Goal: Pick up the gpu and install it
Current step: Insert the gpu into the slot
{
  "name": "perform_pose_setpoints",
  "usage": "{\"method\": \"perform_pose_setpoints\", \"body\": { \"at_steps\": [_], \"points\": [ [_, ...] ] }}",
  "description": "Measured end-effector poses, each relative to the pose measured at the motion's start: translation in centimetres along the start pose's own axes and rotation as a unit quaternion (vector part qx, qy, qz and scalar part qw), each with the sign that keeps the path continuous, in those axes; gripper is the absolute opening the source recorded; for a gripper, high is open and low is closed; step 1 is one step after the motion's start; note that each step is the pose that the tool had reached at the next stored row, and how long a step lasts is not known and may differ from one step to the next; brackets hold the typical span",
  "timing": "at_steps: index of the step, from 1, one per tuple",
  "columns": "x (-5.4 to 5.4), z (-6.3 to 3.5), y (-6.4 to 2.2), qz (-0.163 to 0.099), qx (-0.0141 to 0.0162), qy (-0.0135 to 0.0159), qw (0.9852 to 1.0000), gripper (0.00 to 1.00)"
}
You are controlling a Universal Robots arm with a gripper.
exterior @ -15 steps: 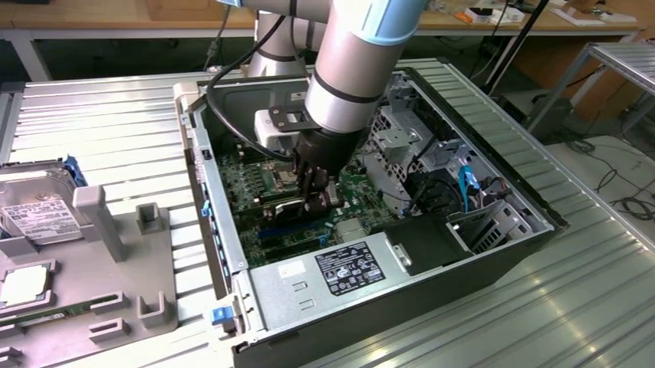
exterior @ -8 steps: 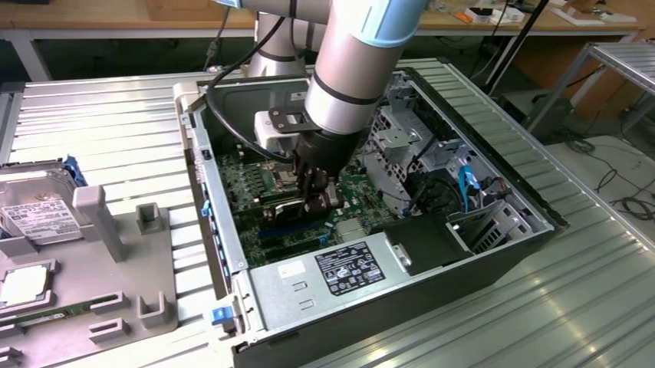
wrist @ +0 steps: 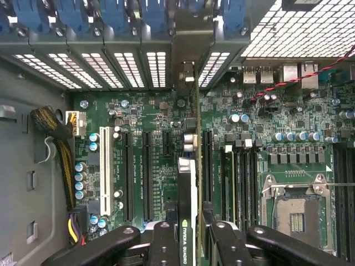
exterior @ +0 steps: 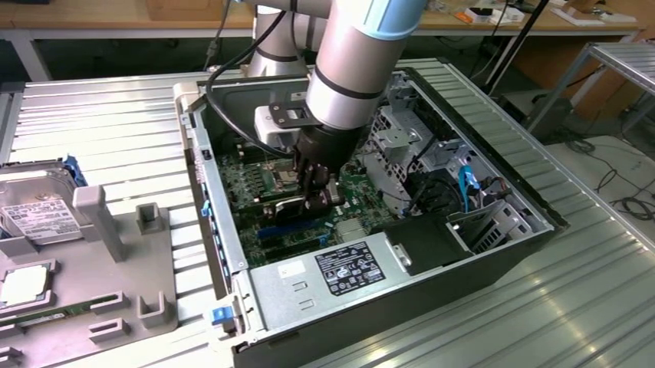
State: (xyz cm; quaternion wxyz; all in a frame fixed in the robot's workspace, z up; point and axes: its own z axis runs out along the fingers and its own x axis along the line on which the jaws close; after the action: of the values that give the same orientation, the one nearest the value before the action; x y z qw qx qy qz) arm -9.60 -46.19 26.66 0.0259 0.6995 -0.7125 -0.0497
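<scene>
My gripper (exterior: 315,195) is down inside the open computer case (exterior: 220,230), over the green motherboard (exterior: 241,180). It is shut on the gpu (exterior: 281,205), a thin black card held on edge between the two black fingers (wrist: 163,244). In the wrist view the gpu (wrist: 186,183) shows edge-on between the long black expansion slots (wrist: 147,172), with my gripper (wrist: 191,246) clamped on its labelled end. Its silver end bracket (wrist: 191,52) lies against the case's rear slot openings. Whether the card's edge sits in a slot is hidden.
A white slot (wrist: 104,166) and a CPU socket (wrist: 297,213) flank the card. A drive cage (exterior: 404,142), blue cables (exterior: 469,188) and the power supply (exterior: 338,268) crowd the case. Outside, at the exterior view's left, a grey fixture (exterior: 113,245) holds a hard drive (exterior: 36,211) and a green memory stick (exterior: 61,314).
</scene>
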Motion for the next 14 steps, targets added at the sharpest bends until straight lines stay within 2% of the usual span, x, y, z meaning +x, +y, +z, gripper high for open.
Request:
{"method": "perform_pose_setpoints", "body": {
  "at_steps": [14],
  "points": [
    [0.11,0.00,0.01,0.000,0.0000,0.0001,1.0000,0.27]
  ]
}}
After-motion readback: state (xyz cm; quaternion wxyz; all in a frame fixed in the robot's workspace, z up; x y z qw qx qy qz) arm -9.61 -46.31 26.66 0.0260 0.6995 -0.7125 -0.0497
